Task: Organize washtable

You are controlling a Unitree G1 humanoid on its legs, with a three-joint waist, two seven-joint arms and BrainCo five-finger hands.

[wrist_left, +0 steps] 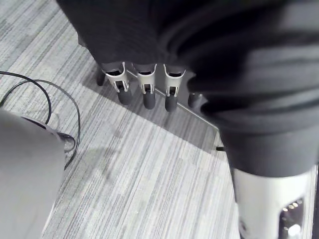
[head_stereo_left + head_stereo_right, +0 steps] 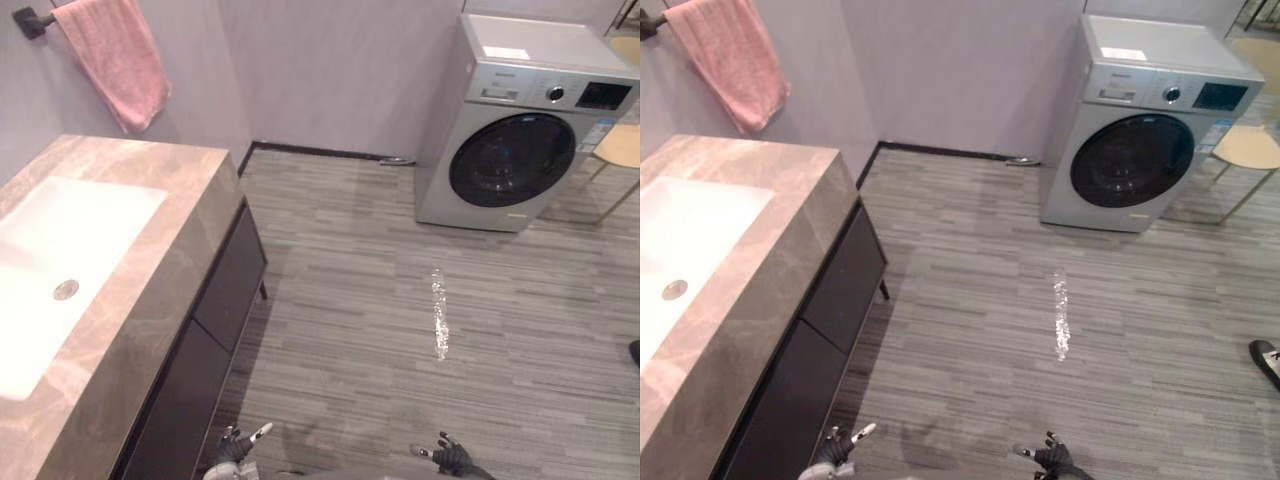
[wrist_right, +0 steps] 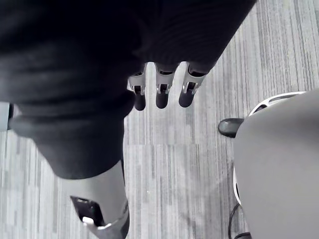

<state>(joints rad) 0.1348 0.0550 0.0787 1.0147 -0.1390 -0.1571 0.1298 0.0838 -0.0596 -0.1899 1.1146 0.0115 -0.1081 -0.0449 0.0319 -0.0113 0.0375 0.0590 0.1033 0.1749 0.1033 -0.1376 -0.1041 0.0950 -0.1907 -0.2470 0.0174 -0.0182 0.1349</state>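
The washtable (image 2: 175, 235) stands at the left, a brown marble counter over dark drawers (image 2: 225, 290). A white sink (image 2: 70, 235) with a round drain (image 2: 66, 289) is set into its top, and nothing lies on the counter. A pink towel (image 2: 118, 58) hangs from a dark wall bar above it. My left hand (image 2: 238, 444) hangs low beside the cabinet's front with its fingers (image 1: 145, 83) straight and holding nothing. My right hand (image 2: 450, 456) hangs over the floor further right, its fingers (image 3: 160, 83) also straight and empty.
A silver washing machine (image 2: 520, 130) with a dark round door stands against the back wall. A pale stool (image 2: 620, 150) sits to its right. A person's shoe (image 2: 1266, 362) shows at the right edge. A shiny streak (image 2: 438, 315) lies on the grey plank floor.
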